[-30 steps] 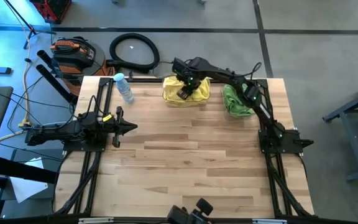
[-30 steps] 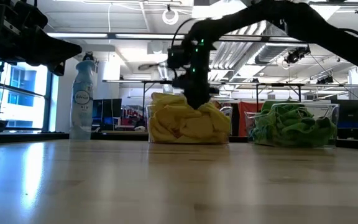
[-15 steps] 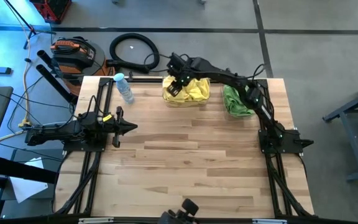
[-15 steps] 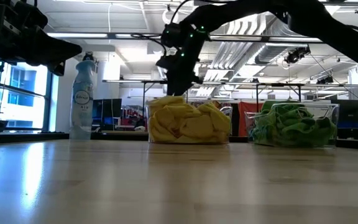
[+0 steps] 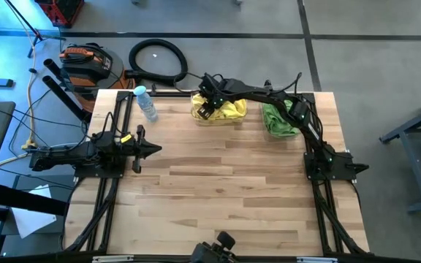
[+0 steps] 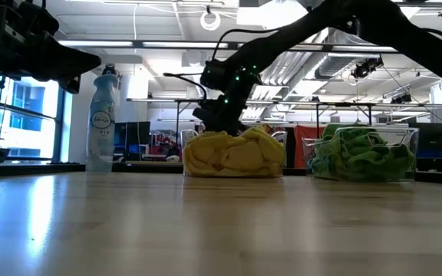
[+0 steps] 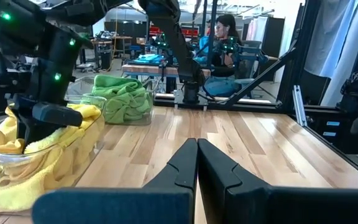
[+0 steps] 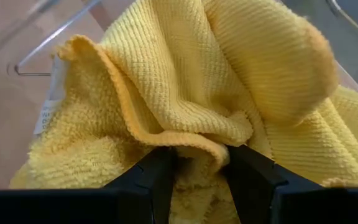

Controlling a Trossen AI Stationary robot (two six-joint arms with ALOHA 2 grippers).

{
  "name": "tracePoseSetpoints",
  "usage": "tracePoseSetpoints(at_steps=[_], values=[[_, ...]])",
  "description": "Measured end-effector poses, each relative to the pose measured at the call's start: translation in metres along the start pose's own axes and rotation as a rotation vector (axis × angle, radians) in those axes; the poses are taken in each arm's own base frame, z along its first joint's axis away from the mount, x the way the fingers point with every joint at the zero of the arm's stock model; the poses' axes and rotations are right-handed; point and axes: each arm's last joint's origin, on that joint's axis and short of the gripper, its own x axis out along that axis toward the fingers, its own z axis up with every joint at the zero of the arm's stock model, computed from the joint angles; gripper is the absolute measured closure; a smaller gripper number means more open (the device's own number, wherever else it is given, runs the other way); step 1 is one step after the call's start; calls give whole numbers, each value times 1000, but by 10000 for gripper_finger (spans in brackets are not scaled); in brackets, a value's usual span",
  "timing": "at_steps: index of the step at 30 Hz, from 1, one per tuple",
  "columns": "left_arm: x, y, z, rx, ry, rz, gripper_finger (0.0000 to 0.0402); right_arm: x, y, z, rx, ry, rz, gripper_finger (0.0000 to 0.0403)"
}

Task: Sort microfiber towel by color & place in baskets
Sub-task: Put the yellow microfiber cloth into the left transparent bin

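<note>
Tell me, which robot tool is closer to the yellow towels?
The right tool. It is down in the yellow towels, fingers around a fold. The left tool waits shut, far off near the table's left edge.

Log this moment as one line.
right gripper: part open among yellow towels in basket | left gripper: shut, parked | green towels: binned

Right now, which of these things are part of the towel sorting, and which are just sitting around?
Part of the job:
- yellow towels in their clear basket
- green towels in the other basket
- right gripper, down among the yellow towels

Just lying about:
- spray bottle
- black hose on the floor
</note>
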Motion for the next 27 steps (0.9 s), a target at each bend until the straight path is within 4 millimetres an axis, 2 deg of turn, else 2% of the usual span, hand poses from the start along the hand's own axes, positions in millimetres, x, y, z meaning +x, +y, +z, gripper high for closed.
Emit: tracePoseSetpoints(at_steps=[5,12,17,21,27], values=[[0,0,0,0,0,0,402,-11,1,5,-1,-3,3,270],[0,0,0,0,0,0,402,-72,6,26,-28,-153,15,270],[0,0,0,0,0,0,401,-92,9,27,-42,-184,21,270],[0,0,0,0,0,0,401,-94,10,24,-42,-156,6,270],[0,0,0,0,0,0,401,-73,0,13,23,-28,-68,269]])
